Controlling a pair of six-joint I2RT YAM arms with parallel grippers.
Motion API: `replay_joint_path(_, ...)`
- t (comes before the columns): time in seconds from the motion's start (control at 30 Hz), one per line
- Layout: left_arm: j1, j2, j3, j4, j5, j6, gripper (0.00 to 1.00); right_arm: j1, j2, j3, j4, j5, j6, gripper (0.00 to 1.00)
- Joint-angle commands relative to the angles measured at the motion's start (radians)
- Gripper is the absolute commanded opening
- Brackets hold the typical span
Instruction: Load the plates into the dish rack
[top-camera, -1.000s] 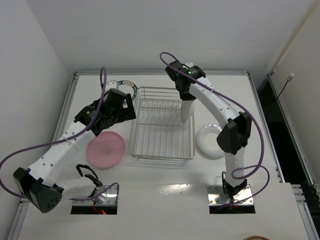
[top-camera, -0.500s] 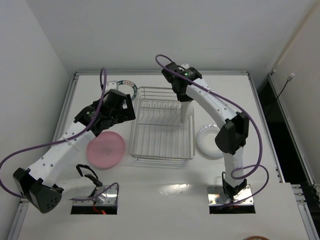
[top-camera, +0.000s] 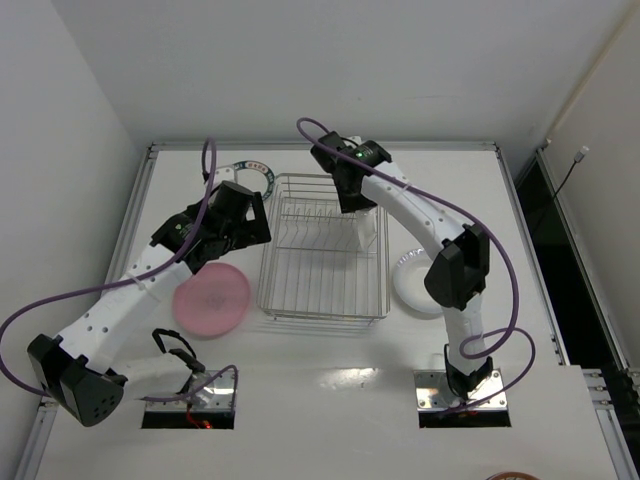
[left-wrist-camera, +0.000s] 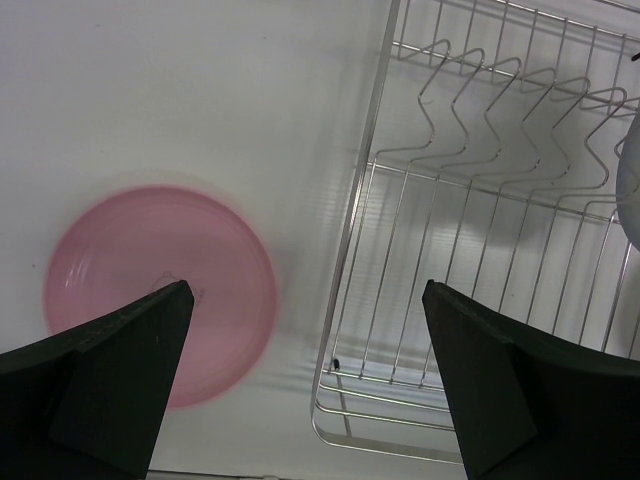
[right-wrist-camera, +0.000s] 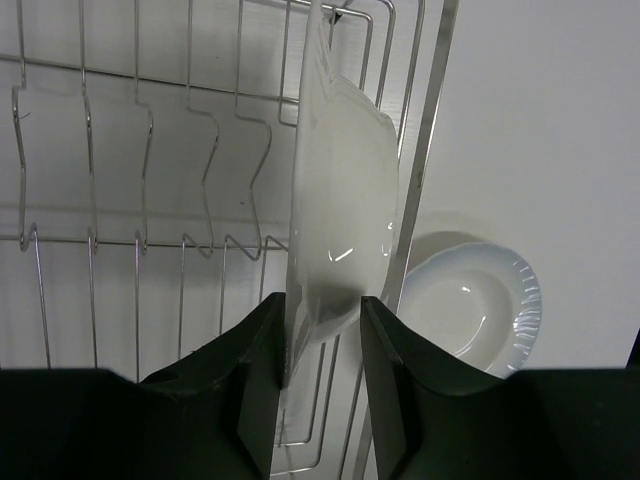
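Nearest the arm bases, the pink plate (top-camera: 210, 298) lies flat on the table (top-camera: 330, 385), just left of the dish rack (top-camera: 300, 290) and apart from it. In the left wrist view its outline is blurred and the lower part is cut off by a finger.

The left gripper (left-wrist-camera: 306, 285) hangs above the gap between that plate and the rack's left wall. Its fingers (left-wrist-camera: 120, 380) are spread wide and hold nothing.

To the right of the rack, a ribbed white plate (right-wrist-camera: 470, 305) lies flat on the table. From above, the right arm's elbow covers part of it.

Inside the rack, a white plate (right-wrist-camera: 340, 200) stands on edge at the right end of the tine row, close to the right wall. Its foot is hidden.

The right gripper (right-wrist-camera: 322, 305) straddles the upper rim of this plate with a finger on each side and a narrow gap. Whether the pads press on the rim cannot be told.

At the far left, a white plate with a blue-patterned rim (top-camera: 252, 170) lies flat. Only an arc of it shows behind the left arm.
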Motion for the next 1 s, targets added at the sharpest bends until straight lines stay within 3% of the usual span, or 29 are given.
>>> replay_joint_path(0.0, -0.01, -0.014, 0.002, 0.025, 0.003, 0.011, 1.0, -0.003, -0.02, 0.041, -0.007, 0.013, -0.011, 0.33)
replay_joint_path(0.1, -0.01, -0.014, 0.002, 0.025, 0.003, 0.011, 1.0, -0.003, -0.02, 0.041, -0.007, -0.014, -0.011, 0.36)
replay_joint_path(0.17, -0.01, -0.014, 0.002, 0.025, 0.003, 0.011, 1.0, -0.003, -0.02, 0.022, 0.015, -0.052, -0.022, 0.47)
replay_joint_path(0.47, -0.01, -0.023, 0.002, 0.025, -0.006, 0.02, 1.0, -0.003, -0.01, -0.036, 0.087, -0.168, -0.022, 0.47)
replay_joint_path(0.97, -0.01, -0.023, 0.002, 0.025, -0.006, 0.02, 1.0, -0.078, -0.092, -0.045, 0.027, -0.065, 0.006, 0.47)
